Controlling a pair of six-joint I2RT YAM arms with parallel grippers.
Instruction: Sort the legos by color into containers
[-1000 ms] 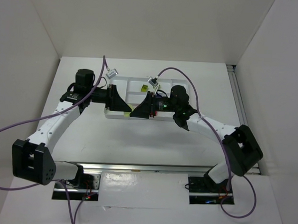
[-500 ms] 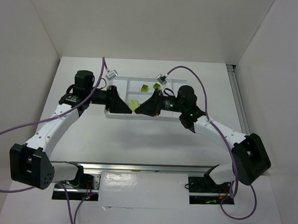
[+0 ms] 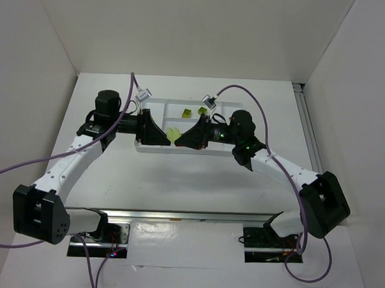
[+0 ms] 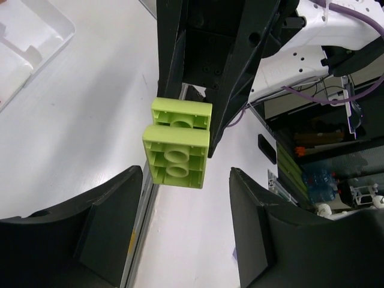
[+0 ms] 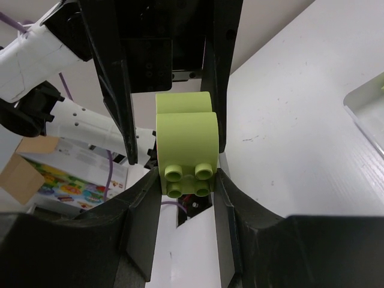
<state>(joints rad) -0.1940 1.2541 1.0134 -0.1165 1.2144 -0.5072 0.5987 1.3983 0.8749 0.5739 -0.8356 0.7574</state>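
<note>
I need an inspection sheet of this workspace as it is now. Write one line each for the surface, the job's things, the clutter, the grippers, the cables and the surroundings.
surface: white table, with a metal rail along its near edge.
job's things: white tray at the far middle; two lime bricks in the far part of it; a pale green brick held in the air over the tray's near edge.
clutter: nothing seen.
grippers: right gripper shut on the pale green brick; left gripper open, facing that brick without pinching it.
cables: a purple cable arches over the right arm; others loop beside the left arm.
surroundings: white walls on three sides.
</note>
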